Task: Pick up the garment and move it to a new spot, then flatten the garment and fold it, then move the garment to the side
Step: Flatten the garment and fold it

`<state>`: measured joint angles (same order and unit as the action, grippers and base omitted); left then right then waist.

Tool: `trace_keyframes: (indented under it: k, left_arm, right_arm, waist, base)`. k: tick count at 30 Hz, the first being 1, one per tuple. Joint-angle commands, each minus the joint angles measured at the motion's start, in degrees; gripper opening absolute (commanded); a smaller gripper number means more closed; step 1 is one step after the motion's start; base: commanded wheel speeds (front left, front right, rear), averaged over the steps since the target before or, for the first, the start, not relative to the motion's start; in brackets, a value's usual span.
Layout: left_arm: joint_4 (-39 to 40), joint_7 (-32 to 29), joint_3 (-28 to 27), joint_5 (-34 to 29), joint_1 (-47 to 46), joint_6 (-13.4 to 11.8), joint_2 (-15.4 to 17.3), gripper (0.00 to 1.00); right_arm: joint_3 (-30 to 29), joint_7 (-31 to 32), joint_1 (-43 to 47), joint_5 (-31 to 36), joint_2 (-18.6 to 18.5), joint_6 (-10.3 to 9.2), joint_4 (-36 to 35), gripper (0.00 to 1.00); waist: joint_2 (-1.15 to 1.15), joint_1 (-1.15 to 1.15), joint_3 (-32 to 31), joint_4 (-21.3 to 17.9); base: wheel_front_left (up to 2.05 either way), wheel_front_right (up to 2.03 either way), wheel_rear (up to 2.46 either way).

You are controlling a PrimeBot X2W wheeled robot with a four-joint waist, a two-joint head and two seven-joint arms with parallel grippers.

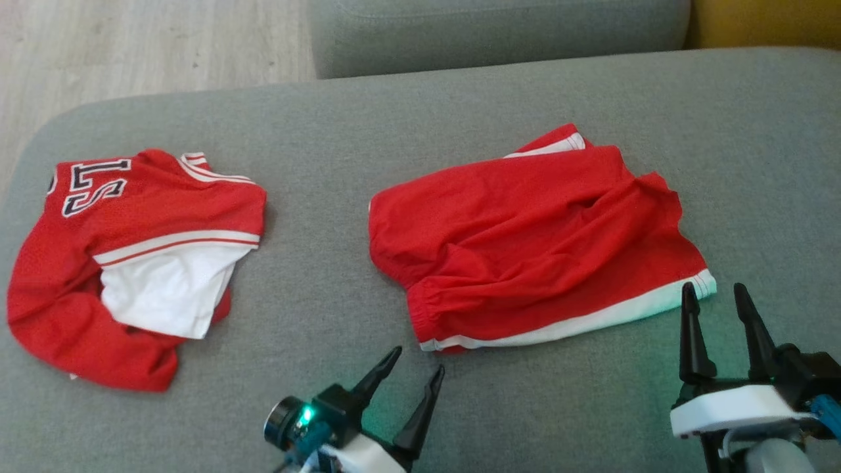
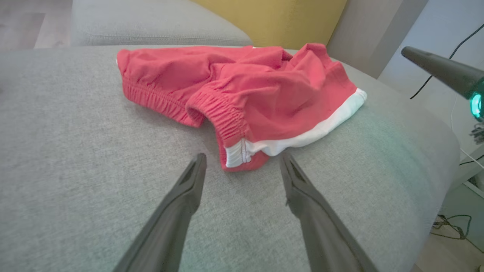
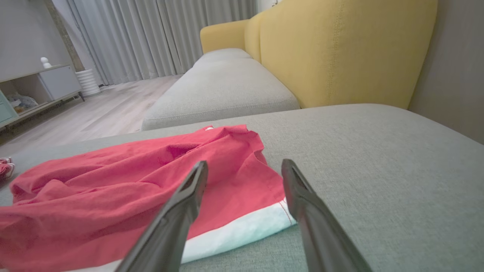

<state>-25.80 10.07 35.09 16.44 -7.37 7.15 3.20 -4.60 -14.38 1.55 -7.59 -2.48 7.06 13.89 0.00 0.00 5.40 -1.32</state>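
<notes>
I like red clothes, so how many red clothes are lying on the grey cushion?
2. The red shorts lie on the right half of the grey cushion; the red jersey lies crumpled near its left end. Something small could hide under them.

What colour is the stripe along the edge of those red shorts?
The stripe is white, clearest in the left wrist view.

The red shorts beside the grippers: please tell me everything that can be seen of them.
The red shorts look like thin, light fabric, with a gathered elastic waistband and a white band along one edge. They lie crumpled and wrinkled, not flattened, on the grey cushion. The open left gripper points at the waistband end, the open right gripper at the white corner; neither holds them, and contact cannot be told.
</notes>
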Motion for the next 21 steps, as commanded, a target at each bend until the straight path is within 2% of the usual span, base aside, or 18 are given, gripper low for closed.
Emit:
trace_keyframes:
  k: [1, 6, 18, 19, 20, 21]
  left_arm:
    - [0.10, -0.31, -1.04, 1.97, -3.37, 0.29, 0.20, 1.00]
    - [-2.83, -0.81, -0.29, 4.11, -6.12, 0.32, 0.18, 1.00]
    - [-5.97, 1.53, 5.60, 10.12, -10.87, 0.33, 1.42, 1.00]
    - [-6.11, 1.65, 6.01, 10.41, -11.13, 0.33, 1.51, 0.53]
    - [-6.22, 1.82, 6.35, 10.58, -11.41, 0.33, 1.65, 0.00]
    - [-6.28, 2.08, 6.74, 10.43, -11.73, 0.33, 1.90, 0.00]
  right_arm:
    - [1.37, -0.62, -2.90, -0.09, -0.40, 0.43, -1.89, 1.00]
    - [1.82, -0.62, -3.44, -0.12, -0.40, 0.43, -1.95, 1.00]
    - [1.50, -0.62, -4.35, -0.19, -0.40, 0.43, -0.83, 1.00]
    - [1.48, -0.62, -4.40, -0.18, -0.40, 0.43, -0.78, 1.00]
    - [1.46, -0.62, -4.42, -0.18, -0.40, 0.43, -0.72, 1.00]
    - [1.41, -0.62, -4.40, -0.16, -0.40, 0.43, -0.62, 1.00]
  waist:
    - [0.00, 0.00, 0.94, -0.82]
    - [0.00, 0.00, 2.03, -1.90]
    - [0.00, 0.00, 3.24, -3.48]
    - [0.00, 0.00, 3.26, -3.54]
    - [0.00, 0.00, 3.26, -3.59]
    - [0.00, 0.00, 3.23, -3.61]
  base:
    - [0.00, 0.00, 0.00]
    - [0.00, 0.00, 0.00]
    - [0.00, 0.00, 0.00]
    - [0.00, 0.00, 0.00]
    - [0.00, 0.00, 0.00]
    - [0.00, 0.00, 0.00]
